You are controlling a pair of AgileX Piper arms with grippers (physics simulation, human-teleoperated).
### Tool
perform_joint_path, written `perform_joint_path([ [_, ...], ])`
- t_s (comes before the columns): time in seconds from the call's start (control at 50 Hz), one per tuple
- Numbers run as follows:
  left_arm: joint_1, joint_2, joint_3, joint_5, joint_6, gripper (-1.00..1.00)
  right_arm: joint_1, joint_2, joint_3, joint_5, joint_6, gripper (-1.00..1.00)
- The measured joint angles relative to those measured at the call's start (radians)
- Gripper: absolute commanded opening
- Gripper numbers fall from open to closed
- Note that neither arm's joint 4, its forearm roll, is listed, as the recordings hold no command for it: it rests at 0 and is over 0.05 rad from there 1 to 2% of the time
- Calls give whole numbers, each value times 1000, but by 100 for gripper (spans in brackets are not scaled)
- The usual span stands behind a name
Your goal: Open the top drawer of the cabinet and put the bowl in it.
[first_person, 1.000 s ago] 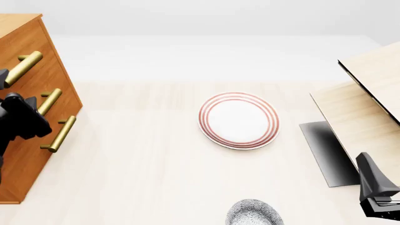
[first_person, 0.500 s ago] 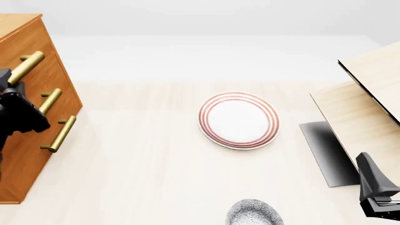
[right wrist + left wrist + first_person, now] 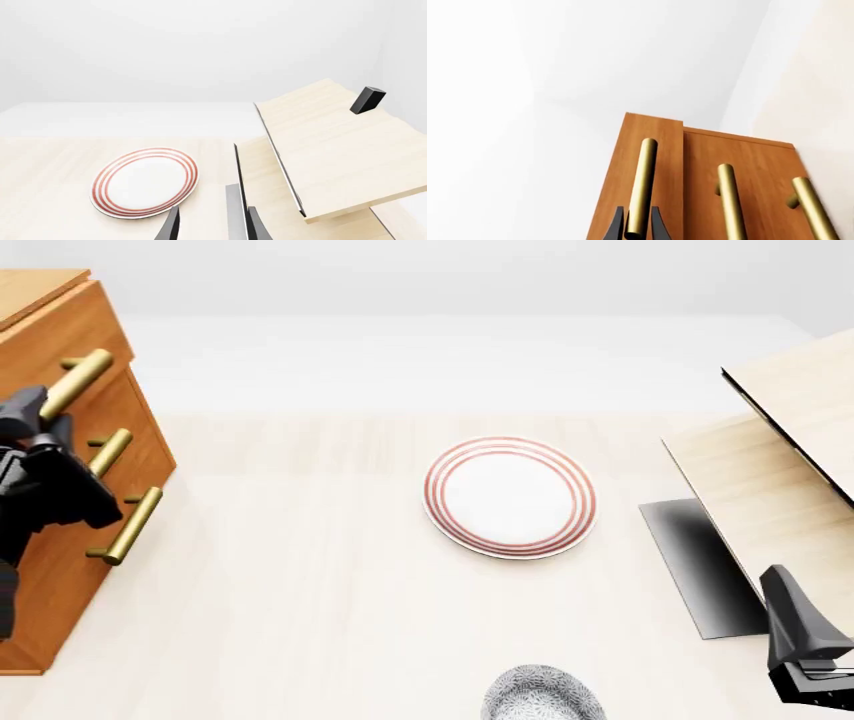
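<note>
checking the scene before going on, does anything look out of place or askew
Only the top drawer: it juts slightly out from the cabinet front, left gripper fingers on either side of its handle. The plate lies flat; the bowl sits upright.

A flat white plate [image 3: 510,497] with red rings lies mid-worktop [image 3: 307,610]. Well apart, at the right edge, stands a pale light-wood structure [image 3: 781,465] of tilted boards, bearing a small black block [image 3: 367,99].

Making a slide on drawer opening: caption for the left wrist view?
Left gripper fingers straddle the brass handle of the cabinet's top drawer, which stands slightly proud.
</note>
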Motion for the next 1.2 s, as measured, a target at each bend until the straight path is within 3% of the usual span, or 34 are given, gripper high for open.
perform_joint_path([
  [0.56,-125,-41,-10,80,35,-100,0,0,0,0,0,100],
  [1.2,-230,-35,-10,68,65,-100,0,0,0,0,0,100],
])
